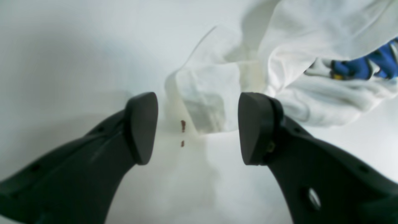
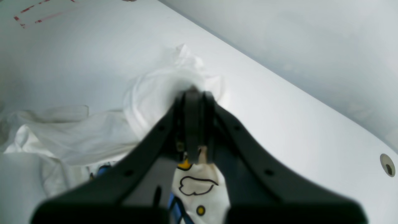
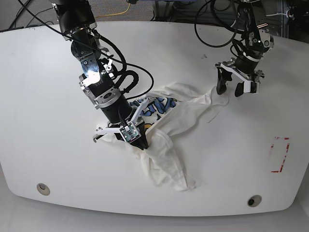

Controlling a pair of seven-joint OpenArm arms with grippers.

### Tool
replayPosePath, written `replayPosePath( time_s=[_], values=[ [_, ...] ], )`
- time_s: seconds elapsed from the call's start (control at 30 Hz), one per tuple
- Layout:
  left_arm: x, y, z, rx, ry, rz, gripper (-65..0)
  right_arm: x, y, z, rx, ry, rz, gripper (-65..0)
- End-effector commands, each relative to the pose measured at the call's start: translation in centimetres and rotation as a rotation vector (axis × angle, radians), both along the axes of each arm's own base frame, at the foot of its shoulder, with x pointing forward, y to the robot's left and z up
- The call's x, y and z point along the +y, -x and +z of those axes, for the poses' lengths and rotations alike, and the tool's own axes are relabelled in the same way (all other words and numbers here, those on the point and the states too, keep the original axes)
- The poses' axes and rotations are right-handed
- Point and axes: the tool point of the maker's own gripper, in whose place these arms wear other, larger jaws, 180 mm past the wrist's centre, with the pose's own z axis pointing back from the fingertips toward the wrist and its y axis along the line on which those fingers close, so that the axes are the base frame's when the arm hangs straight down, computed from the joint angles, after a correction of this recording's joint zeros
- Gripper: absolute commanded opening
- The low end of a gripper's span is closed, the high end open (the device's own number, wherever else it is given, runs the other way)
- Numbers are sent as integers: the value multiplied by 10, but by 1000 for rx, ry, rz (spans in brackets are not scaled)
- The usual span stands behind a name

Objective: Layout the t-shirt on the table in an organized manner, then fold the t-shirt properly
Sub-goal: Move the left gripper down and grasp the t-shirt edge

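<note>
The t-shirt (image 3: 171, 130) lies crumpled near the middle of the table (image 3: 43, 121), bunched into ridges and folds instead of spread flat. In the base view its print (image 3: 157, 106) shows in blue letters on the upper part of the heap, one strip of cloth runs toward the far right arm side of that view, and a long lobe trails toward the near edge. The right gripper (image 2: 194, 102) is closed on a fold of the shirt: in its wrist view the two black fingers (image 2: 189, 124) meet with white cloth pinched between them, and a bit of the print, a cloud outline with yellow and blue, shows just below the grip. In the base view this gripper (image 3: 142, 144) holds up the shirt's near left part, tips buried in the cloth. The left gripper (image 1: 197, 127) stands partly open and holds nothing; its pads (image 1: 143, 127) frame a folded edge of the shirt (image 1: 217, 93) that lies on the table between and beyond them, and whether the tips touch the cloth I cannot tell. Two small reddish marks (image 1: 182, 126) sit on the bare table beside that edge. In the base view the left gripper (image 3: 237, 89) hangs over the shirt's far tip. A red tape rectangle (image 3: 280, 154) lies well apart from the shirt, and two grommet holes (image 3: 254, 200) sit near the front edge.
</note>
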Motion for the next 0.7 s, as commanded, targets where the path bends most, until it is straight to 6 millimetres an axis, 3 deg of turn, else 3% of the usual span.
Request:
replayPosePath(
  time_s=[0.0, 0.67],
  values=[
    [-1, -8, 8, -24, 40, 3, -261, 1, -4, 21, -65, -25, 6, -647],
    [-11, -29, -14, 68, 139, -1, -261, 1, -5, 21, -63, -26, 6, -647]
  ],
)
